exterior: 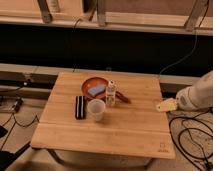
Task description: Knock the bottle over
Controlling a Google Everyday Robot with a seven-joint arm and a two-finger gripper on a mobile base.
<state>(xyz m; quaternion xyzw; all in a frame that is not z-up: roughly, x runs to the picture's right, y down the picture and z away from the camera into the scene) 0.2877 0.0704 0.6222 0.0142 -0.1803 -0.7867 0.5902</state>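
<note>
The bottle (111, 93) is small, slim and pale with a white cap. It stands upright near the middle of the wooden table (125, 135), just right of the red bowl (89, 84) and behind the translucent white cup (96, 109). My gripper (165, 105) is at the table's right edge, on the end of the white arm (197, 95) that comes in from the right. It is well to the right of the bottle and apart from it.
A blue sponge (97, 90) lies in the red bowl. A dark flat object (79, 107) lies left of the cup. A reddish-brown item (123, 98) lies right of the bottle. Cables (192, 137) run over the floor at right and left.
</note>
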